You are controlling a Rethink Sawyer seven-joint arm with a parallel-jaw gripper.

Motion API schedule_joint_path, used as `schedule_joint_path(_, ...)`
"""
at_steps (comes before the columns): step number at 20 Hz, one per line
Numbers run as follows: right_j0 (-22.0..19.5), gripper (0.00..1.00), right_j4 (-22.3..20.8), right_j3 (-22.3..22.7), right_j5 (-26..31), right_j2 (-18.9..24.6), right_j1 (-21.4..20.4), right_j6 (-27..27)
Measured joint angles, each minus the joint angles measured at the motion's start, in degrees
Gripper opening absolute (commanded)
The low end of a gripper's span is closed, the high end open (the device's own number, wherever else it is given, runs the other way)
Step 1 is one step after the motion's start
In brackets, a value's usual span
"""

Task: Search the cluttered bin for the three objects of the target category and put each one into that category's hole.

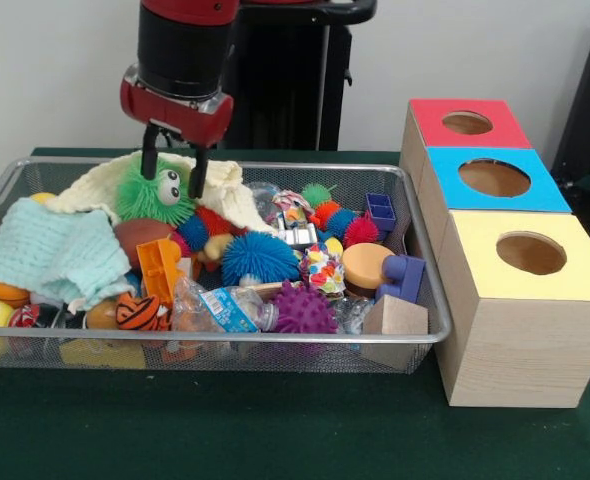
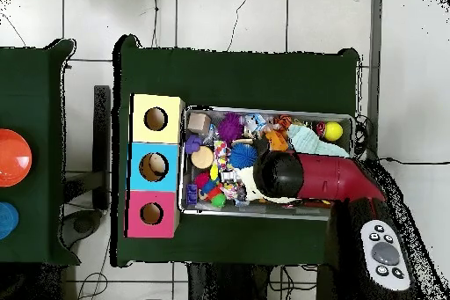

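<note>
The wire-mesh bin (image 1: 275, 340) is full of toys; it also shows in the overhead view (image 2: 264, 108). One whitish confetti-patched lump (image 1: 322, 268) lies in the middle right of the bin, next to a blue spiky ball. A second one (image 1: 291, 210) lies further back. A third does not show. The yellow-topped box's hole (image 1: 531, 253) is right of the bin and nearest the camera; overhead it (image 2: 156, 119) is at the top of the row. My gripper (image 1: 173, 172) is open and empty, hanging over the back left of the bin. Its fingertips sit either side of a green fuzzy toy's top. Overhead, the arm (image 2: 281, 175) hides the gripper.
A green fuzzy toy with googly eyes (image 1: 155, 195), a cream cloth (image 1: 225, 190) and a mint cloth (image 1: 50, 250) fill the bin's left. Spiky balls (image 1: 300, 308), a clear wrapper (image 1: 220, 308) and blocks (image 1: 393, 318) lie in front. Blue-topped (image 1: 495, 178) and red-topped (image 1: 466, 122) boxes stand behind the yellow one.
</note>
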Motion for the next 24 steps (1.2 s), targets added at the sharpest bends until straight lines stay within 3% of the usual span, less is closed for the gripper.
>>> schedule_joint_path(7, 2.32, 1.0, 0.02, 3.03, -0.57, -0.17, -1.84, 0.0)
schedule_joint_path(14, 4.21, 1.0, 0.04, 6.02, -5.05, -0.49, -2.37, 0.0)
schedule_joint_path(24, 4.39, 1.0, 0.39, 6.23, -11.99, -0.48, 3.43, 0.0)
